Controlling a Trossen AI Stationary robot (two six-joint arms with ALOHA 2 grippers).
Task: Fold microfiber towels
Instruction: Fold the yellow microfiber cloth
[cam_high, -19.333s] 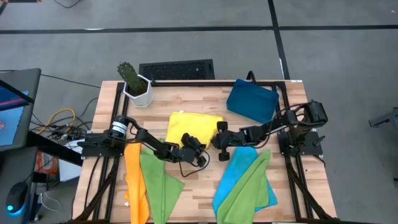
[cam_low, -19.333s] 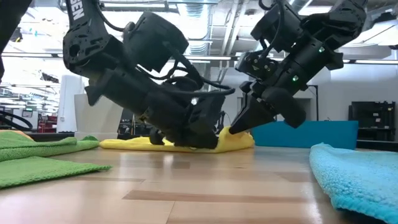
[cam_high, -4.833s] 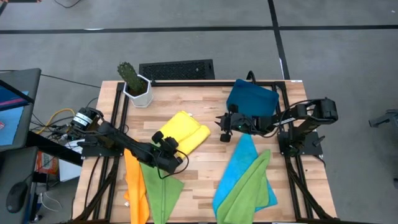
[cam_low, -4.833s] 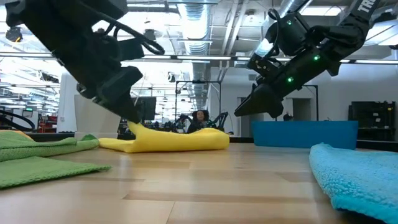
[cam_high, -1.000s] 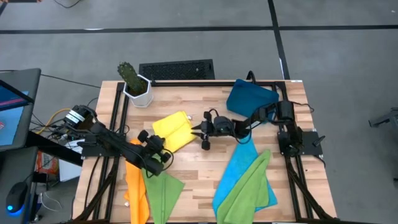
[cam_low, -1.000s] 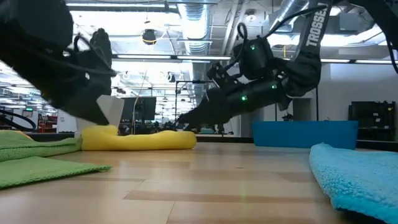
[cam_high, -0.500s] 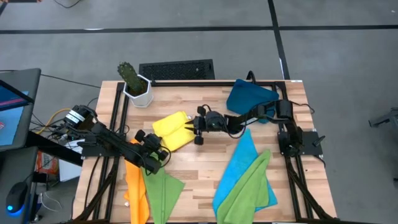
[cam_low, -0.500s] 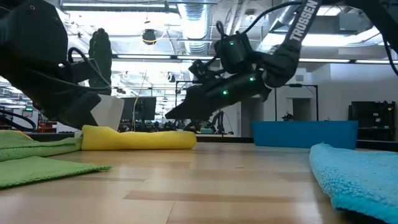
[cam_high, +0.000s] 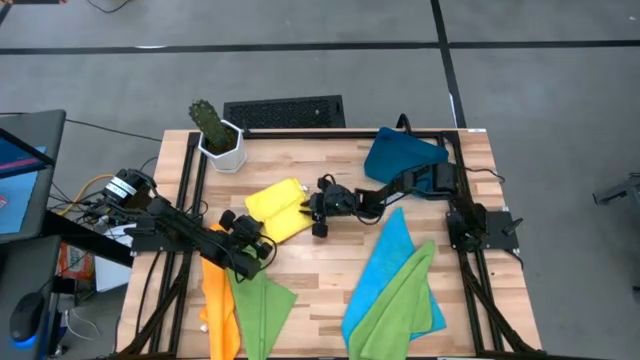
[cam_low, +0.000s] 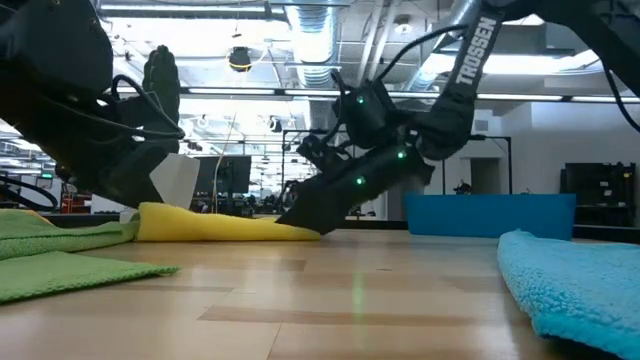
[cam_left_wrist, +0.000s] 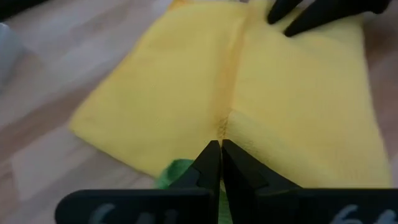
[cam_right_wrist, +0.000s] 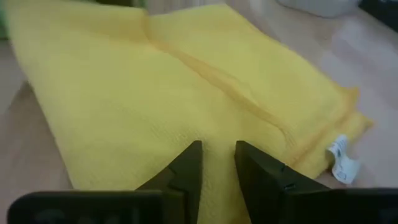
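Note:
The yellow towel (cam_high: 278, 208), folded into a thick oblong, lies flat on the table left of centre. My right gripper (cam_right_wrist: 219, 155) reaches in from the table's right, its fingers a little apart, down on the towel's right end (cam_low: 300, 228). My left gripper (cam_left_wrist: 221, 144) is shut, with its tip at the towel's near-left edge, where the seam between two folded halves ends. An orange towel (cam_high: 215, 300) and a lime green towel (cam_high: 258, 305) lie at the near left. A bright blue towel (cam_high: 390, 265) lies at the near right with another lime green towel (cam_high: 400, 300) on it. My right gripper rests its fingertips (cam_right_wrist: 189, 158) on the top layer of the yellow towel near its right end, slanting down from the table's right; the two fingers stand slightly apart with cloth showing between them. The towel's right end is flattened under them and lies on the table. My left gripper's shut tip stands at the yellow towel's edge (cam_left_wrist: 219, 127); whether it touches the cloth, I cannot tell.
A dark blue tray (cam_high: 403, 160) stands at the far right of the table. A potted cactus (cam_high: 215, 135) is at the far left corner. Bare wood shows in the table's middle (cam_high: 320, 270), between the two piles of towels.
My right gripper has moved toward the table's left and down, from just beside the yellow towel onto its right end. That end, rounded before, is now pressed flat. The gap between its fingers has widened.

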